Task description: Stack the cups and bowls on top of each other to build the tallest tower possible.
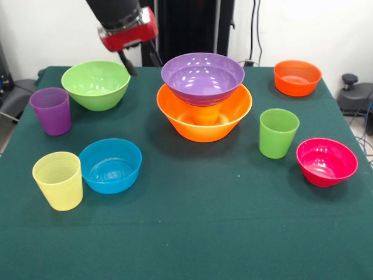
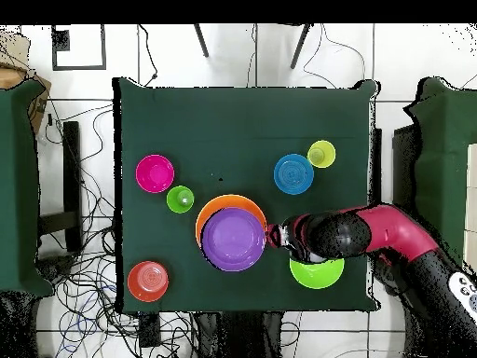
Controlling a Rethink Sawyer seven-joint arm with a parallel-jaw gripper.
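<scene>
Nearest the front edge of the green table (image 1: 192,233), toward its left corner, stands the pale yellow cup (image 1: 58,179), touching or just beside the blue bowl (image 1: 111,165). Toward the right edge sits the pink-red bowl (image 1: 326,161), with the green cup (image 1: 278,133) just beside it, further in.

Midway back, near the left edge, the purple cup (image 1: 51,110) stands upright. At the table's middle is the tower (image 1: 204,96): the large orange-yellow bowl (image 1: 204,125) as base, the wide purple bowl (image 1: 203,77) resting on an orange cup inside it, with its rim raised clear of the base's rim. The orange cup shows over the base's front rim, under the purple bowl.

Toward the far left corner sits the light green bowl (image 1: 96,84); near the far right corner, the orange-red bowl (image 1: 297,77).

At the far edge the red and black arm (image 1: 125,26) comes down between the light green bowl and the tower. Its gripper (image 1: 127,63) shows only as a dark tip behind the green bowl's rim, and whether it is wide or narrow cannot be told.
</scene>
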